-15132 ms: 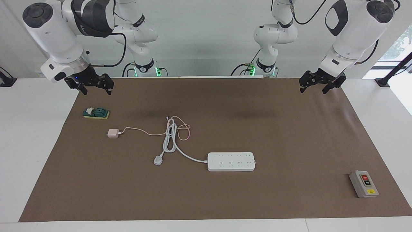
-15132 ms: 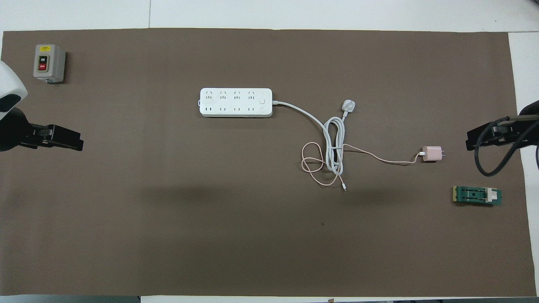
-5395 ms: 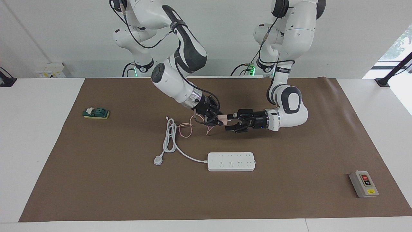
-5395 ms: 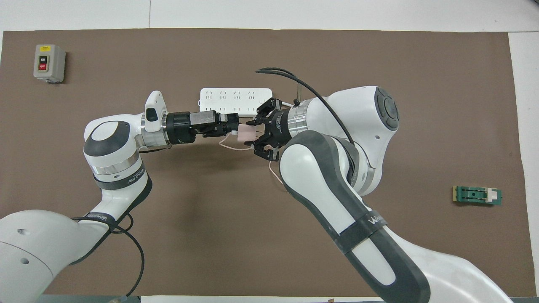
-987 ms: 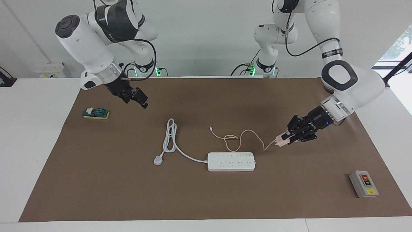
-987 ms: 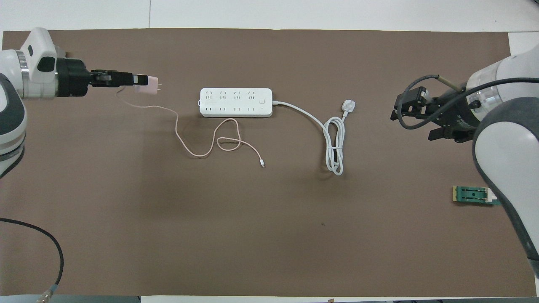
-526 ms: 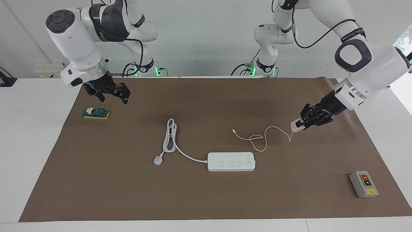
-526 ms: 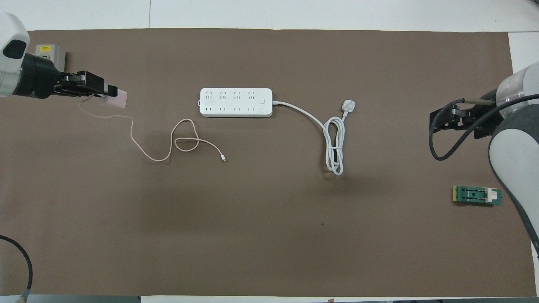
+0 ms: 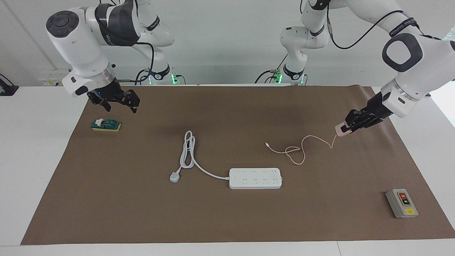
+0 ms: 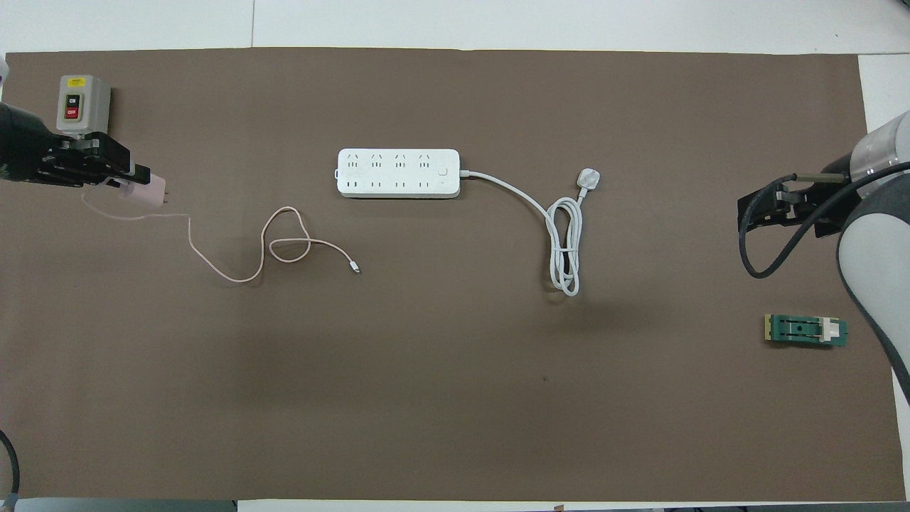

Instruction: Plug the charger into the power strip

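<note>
The white power strip (image 9: 255, 178) (image 10: 398, 173) lies flat mid-mat, sockets up, its thick cord running toward the right arm's end. My left gripper (image 9: 347, 127) (image 10: 134, 182) is shut on the pale-pink charger (image 9: 341, 131) (image 10: 148, 192), held in the air over the mat near the left arm's end, well apart from the strip. Its thin pink cable (image 9: 298, 150) (image 10: 266, 245) trails down and loops on the mat. My right gripper (image 9: 120, 105) (image 10: 759, 206) hangs open and empty over the mat's right-arm end.
A white three-pin plug (image 9: 174, 176) (image 10: 589, 178) and its coiled cord lie beside the strip. A grey box with red and black buttons (image 9: 401, 203) (image 10: 82, 105) stands at the left arm's end, farther from the robots. A green switch block (image 9: 106, 124) (image 10: 805, 331) sits below the right gripper.
My left gripper has carried the charger away from the strip toward the left arm's end of the table, dragging the pink cable along. The right gripper has drawn back slightly toward its own end.
</note>
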You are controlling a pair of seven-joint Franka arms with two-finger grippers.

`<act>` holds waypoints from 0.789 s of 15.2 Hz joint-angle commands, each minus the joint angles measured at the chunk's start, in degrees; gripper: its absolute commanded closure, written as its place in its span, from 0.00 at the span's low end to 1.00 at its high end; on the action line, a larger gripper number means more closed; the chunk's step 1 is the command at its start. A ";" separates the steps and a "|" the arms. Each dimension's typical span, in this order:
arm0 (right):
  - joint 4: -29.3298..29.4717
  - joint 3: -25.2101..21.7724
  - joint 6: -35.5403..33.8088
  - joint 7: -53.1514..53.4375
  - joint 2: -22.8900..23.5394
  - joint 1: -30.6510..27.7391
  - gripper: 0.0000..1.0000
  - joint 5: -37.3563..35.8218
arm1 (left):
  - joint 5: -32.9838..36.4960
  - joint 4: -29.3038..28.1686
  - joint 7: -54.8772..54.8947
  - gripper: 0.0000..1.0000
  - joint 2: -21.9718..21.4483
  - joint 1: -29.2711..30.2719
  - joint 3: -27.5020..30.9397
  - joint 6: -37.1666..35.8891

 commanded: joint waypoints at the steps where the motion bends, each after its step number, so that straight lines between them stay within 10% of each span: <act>1: 4.31 0.89 -1.81 -5.24 3.16 -0.45 0.00 -4.17 | 4.94 1.21 -3.28 1.00 -0.15 -0.75 0.32 -0.98; 12: 2.04 1.06 -6.37 -6.06 -0.70 0.69 0.00 -2.78 | 11.36 1.73 -14.96 1.00 -3.93 -2.51 -0.38 -2.74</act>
